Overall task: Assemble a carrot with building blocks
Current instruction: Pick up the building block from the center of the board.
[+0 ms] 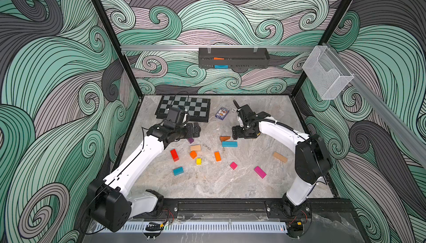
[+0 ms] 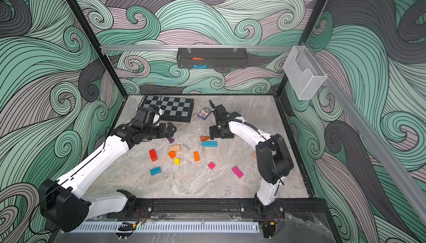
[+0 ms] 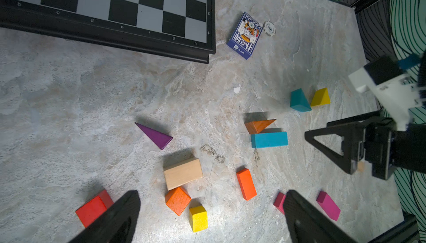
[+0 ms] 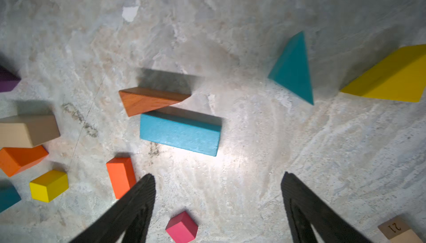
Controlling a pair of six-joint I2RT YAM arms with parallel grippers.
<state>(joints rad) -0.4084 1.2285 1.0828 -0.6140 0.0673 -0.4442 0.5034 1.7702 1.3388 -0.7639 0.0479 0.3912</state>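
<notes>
The building blocks lie scattered on the marble table [image 1: 207, 184]. An orange-brown wedge [image 1: 224, 138] touches a teal cuboid [image 1: 229, 144]; in the right wrist view the wedge [image 4: 149, 100] and that cuboid [image 4: 181, 135] sit just ahead of the fingers. A beige block [image 3: 183, 172], orange cube [image 3: 177, 200], yellow cube [image 3: 198, 217] and orange cuboid [image 3: 246, 184] lie between them and the left arm. My left gripper [image 1: 197, 130] hovers open and empty above a purple wedge [image 1: 190, 140]. My right gripper [image 1: 235, 133] is open and empty beside the orange-brown wedge.
A chessboard [image 1: 184, 108] and a blue card box [image 1: 222, 113] lie at the back. A teal wedge [image 3: 299, 101] and a yellow wedge [image 3: 320, 97] stand under the right arm. A black tray [image 1: 234, 60] hangs on the back rail, and a clear bin [image 1: 327, 73] on the right.
</notes>
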